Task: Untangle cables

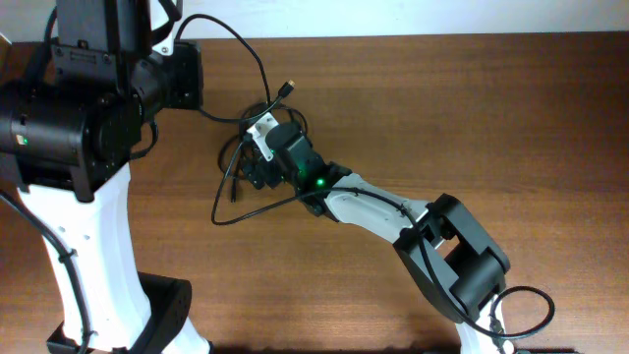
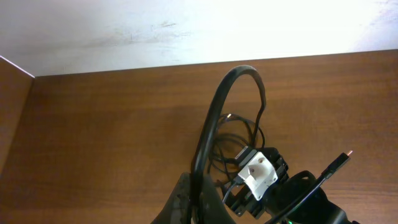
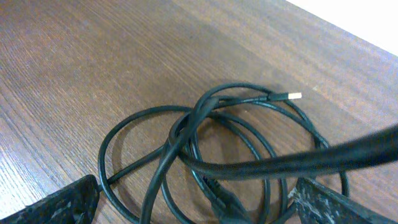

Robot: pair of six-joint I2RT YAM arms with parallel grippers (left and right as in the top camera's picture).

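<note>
The cables (image 1: 239, 147) lie as a tangle of thin black loops on the wooden table (image 1: 442, 108). One plug with a metal tip (image 1: 287, 88) sticks out at the back, and a loop trails toward the front left. In the right wrist view the coil (image 3: 208, 140) lies directly below my right gripper (image 3: 199, 202). That gripper is open, with a finger on each side of the loops, and it also shows in the overhead view (image 1: 253, 165). My left gripper (image 2: 194, 208) looks shut on a cable strand (image 2: 214, 112) that arches up and drops into the tangle (image 2: 235, 134); it also shows overhead (image 1: 200, 106).
The left arm's large body (image 1: 69, 118) fills the left side, and the right arm's base (image 1: 472, 270) stands at the front right. A white wall (image 2: 186, 25) runs along the table's far edge. A blurred strand (image 3: 298, 162) crosses close to the right wrist camera.
</note>
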